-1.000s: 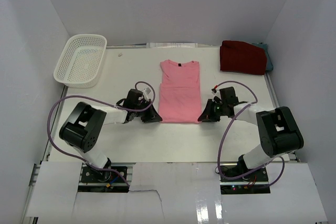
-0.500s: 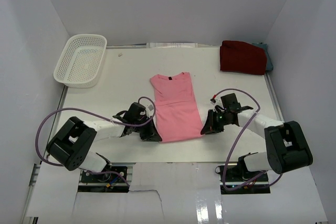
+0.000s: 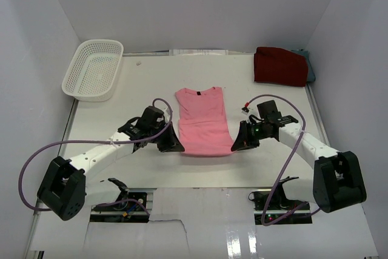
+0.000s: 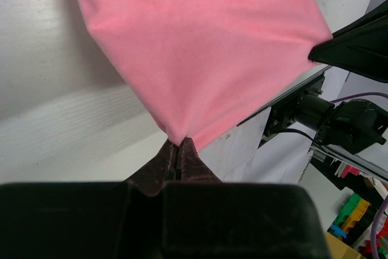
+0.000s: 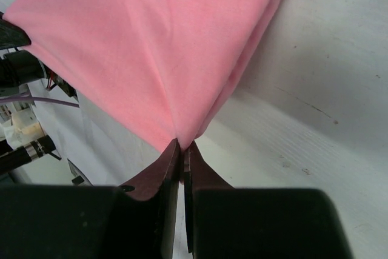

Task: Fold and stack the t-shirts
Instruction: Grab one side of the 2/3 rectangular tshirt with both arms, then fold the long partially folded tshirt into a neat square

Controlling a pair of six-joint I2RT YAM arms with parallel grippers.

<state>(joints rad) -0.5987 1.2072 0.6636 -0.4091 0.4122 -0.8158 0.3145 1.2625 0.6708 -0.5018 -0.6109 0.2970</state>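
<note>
Both arms sit level, the left gripper (image 3: 173, 145) and right gripper (image 3: 237, 144) each pinched tight on a near hem corner of the pink t-shirt (image 3: 203, 122), which lies right of the white basket (image 3: 97, 42), collar pointing away, long axis straight ahead.

The light pink t-shirt (image 3: 202, 122) is lying lengthwise at the middle of the table, its collar pointing to the far side and its sides folded in to make a narrow panel. Its near hem is being pulled taut between its 2 near corners, which are rising off the surface. The dark red t-shirt (image 3: 279, 66) is sitting folded at the far right corner, and the teal-grey t-shirt (image 3: 311, 68) is showing only as a strip at its right edge.
</note>
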